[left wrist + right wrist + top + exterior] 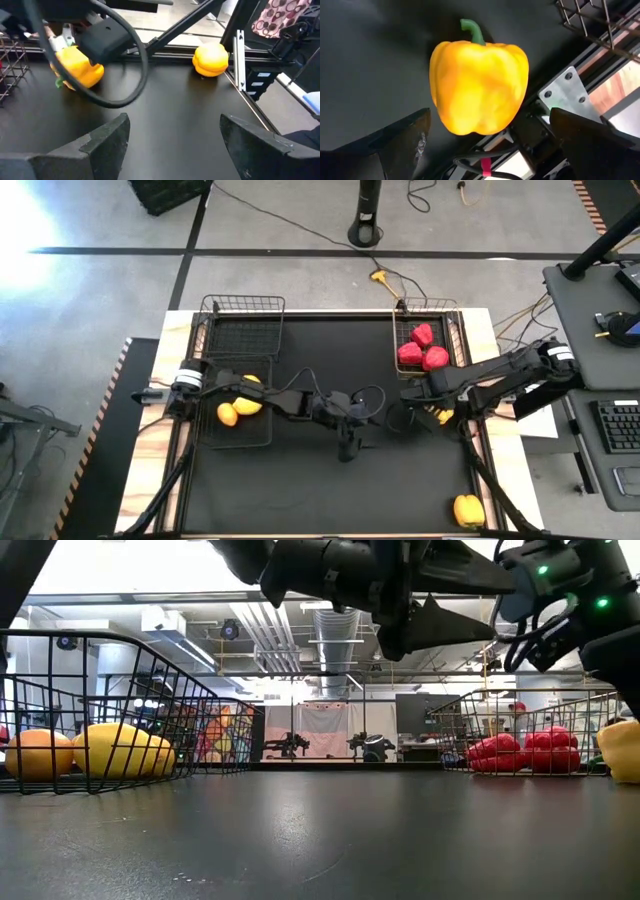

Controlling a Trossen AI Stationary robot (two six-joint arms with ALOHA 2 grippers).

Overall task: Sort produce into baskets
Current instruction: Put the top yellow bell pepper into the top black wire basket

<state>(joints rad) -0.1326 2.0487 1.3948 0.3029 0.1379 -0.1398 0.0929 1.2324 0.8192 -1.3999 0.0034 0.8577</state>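
A yellow bell pepper (479,87) with a green stem lies on its side on the black mat, close to the table's right rail; it also shows in the high view (443,416). My right gripper (490,116) hangs over it, open, one finger on each side, with gaps showing. My left gripper (172,125) is open and empty over the middle of the mat (347,448). A second yellow pepper (468,509) sits at the near right corner. Three red peppers (422,348) lie in the right basket (455,330). Three fruits (240,408) lie in the near left basket (262,435).
A third wire basket (243,305) stands at the far left. Cables loop over the mat between the arms (372,395). A metal rail and bracket (560,92) run along the table's right edge beside the pepper. Bare black mat lies near the front edge (300,500).
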